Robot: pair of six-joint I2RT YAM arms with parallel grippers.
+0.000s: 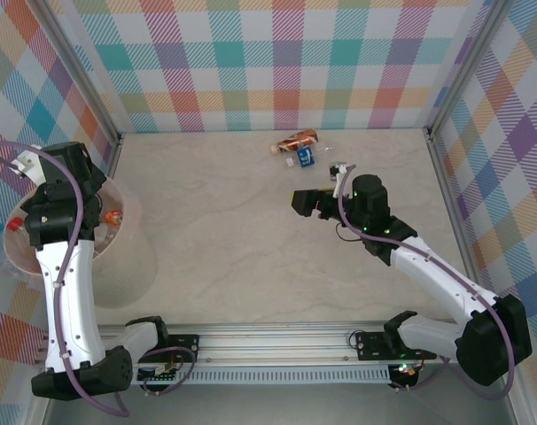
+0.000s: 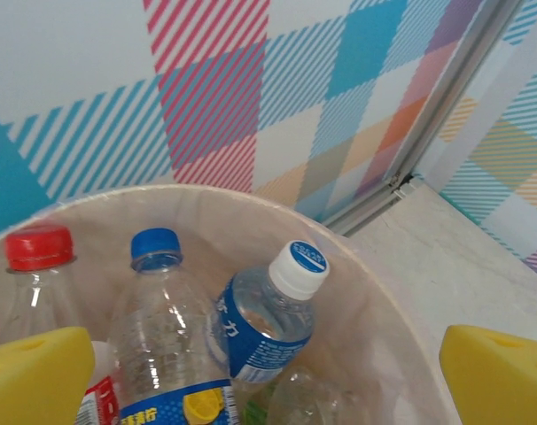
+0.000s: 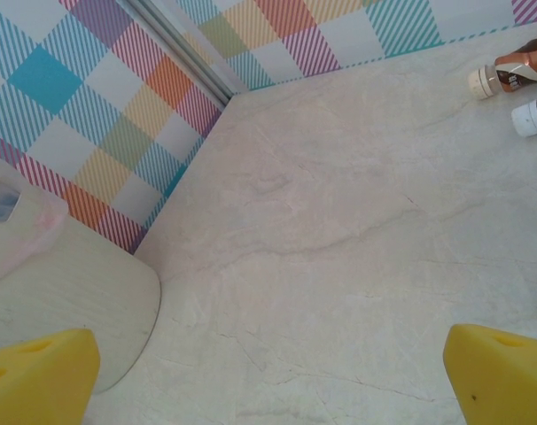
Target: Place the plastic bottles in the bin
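Left side, top view: bin stands on the surface at the near-left, against the checked wall. The left arm reaches over it from above.

Left wrist view: left pincer hangs over the bin's mouth with its yellow fingertips spread wide to either edge of the view. Nothing is held between them.

Several bottles lie inside the bin:
- Red-capped bottle, clear, at the far left and roughly upright.
- Blue-capped bottle, clear, with a blue and yellow label low down, just beside the red-capped one.
- White-capped bottle, blue label, tilted to the right and leaning against the blue-capped one.
- Crushed clear plastic low between them; details unreadable.

Right side: right pincer is above bare surface near the middle, angled toward the bin. Its yellow tips are wide apart and it grips nothing.

Two bottles lie on the surface near the far wall, well apart from the bin:
- Brown bottle, on its side, white cap pointing left.
- Blue-labelled bottle, just beside it on the near side, also with a white cap.

Both show at the top right corner of the right wrist view, beyond that pincer.
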